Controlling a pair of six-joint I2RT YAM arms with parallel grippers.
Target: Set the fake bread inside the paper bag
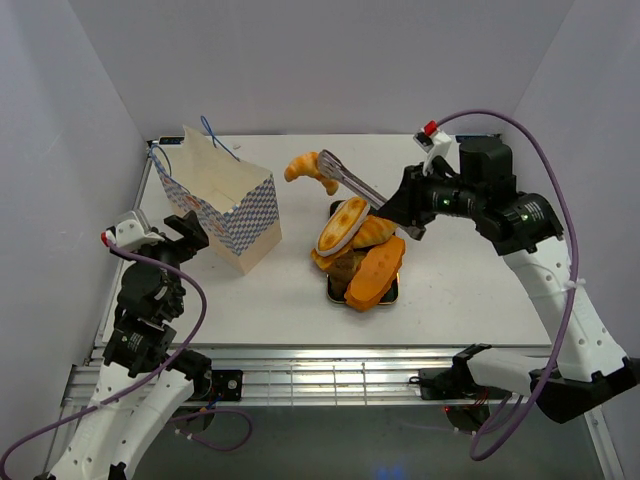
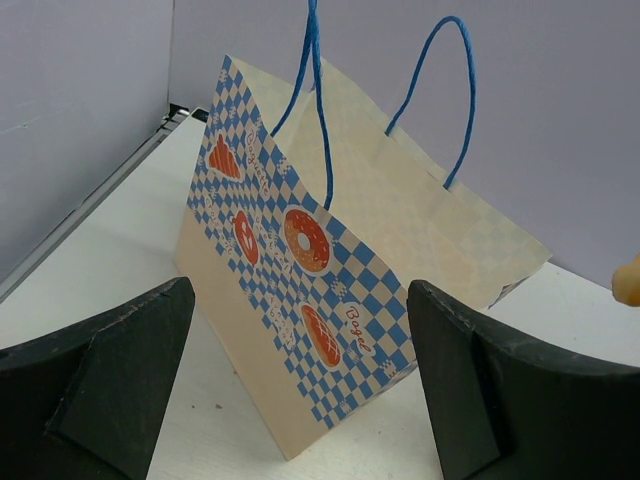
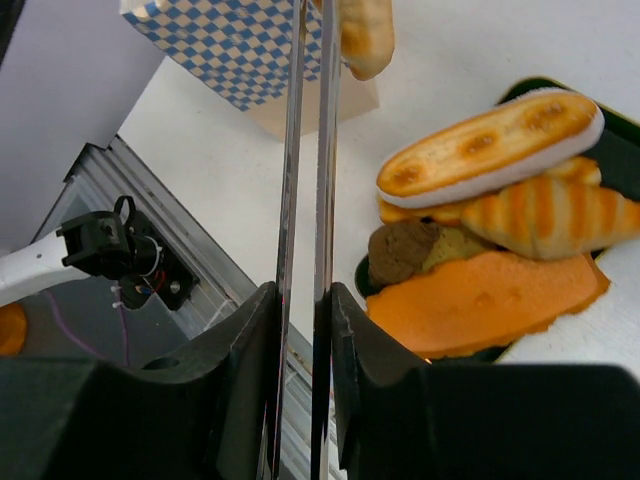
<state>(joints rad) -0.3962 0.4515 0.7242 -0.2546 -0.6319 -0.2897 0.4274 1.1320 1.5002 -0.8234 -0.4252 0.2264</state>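
The paper bag stands at the left of the table, cream with blue-checked sides and blue string handles; it fills the left wrist view. My left gripper is open and empty just left of the bag, not touching it. My right gripper is shut on silver tongs, whose tips pinch a croissant in the air right of the bag, also in the right wrist view. More bread is piled on a black tray: an oval cream-edged bun, a striped croissant, an orange loaf.
A dark brown piece lies under the pile. The table's front edge and metal rail run below the tray. White walls close in the left, back and right sides.
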